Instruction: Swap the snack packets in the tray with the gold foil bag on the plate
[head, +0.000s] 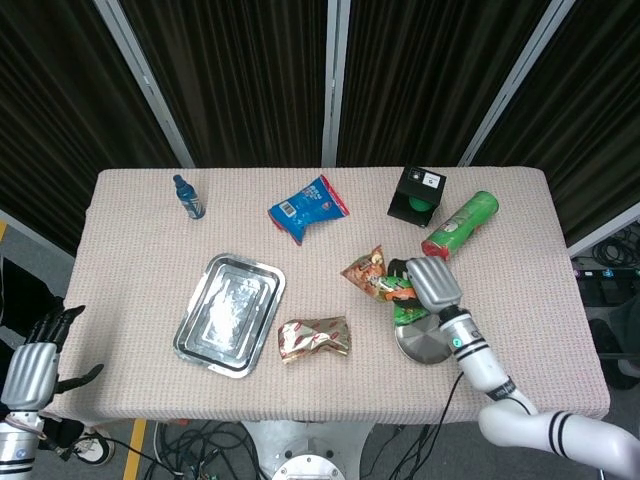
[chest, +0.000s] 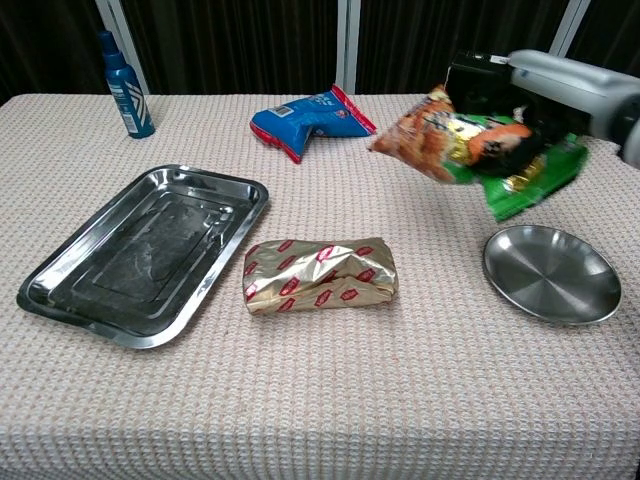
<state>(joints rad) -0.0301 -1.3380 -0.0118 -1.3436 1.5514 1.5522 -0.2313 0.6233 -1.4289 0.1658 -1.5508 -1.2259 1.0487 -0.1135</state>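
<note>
My right hand (head: 430, 284) (chest: 560, 88) holds an orange and green snack packet (head: 378, 281) (chest: 470, 145) lifted off the table, just above the left rim of the round metal plate (head: 428, 341) (chest: 552, 272). The gold foil bag (head: 316, 337) (chest: 321, 273) lies on the cloth between the plate and the steel tray (head: 229, 312) (chest: 140, 250), which holds nothing. A blue snack packet (head: 308, 207) (chest: 308, 119) lies further back on the table. My left hand (head: 35, 365) hangs off the table's left front corner, fingers apart, holding nothing.
A blue bottle (head: 188, 196) (chest: 126, 85) stands at the back left. A black box with a green dot (head: 418, 194) (chest: 480, 75) and a lying green canister (head: 459, 226) sit at the back right, close behind the held packet.
</note>
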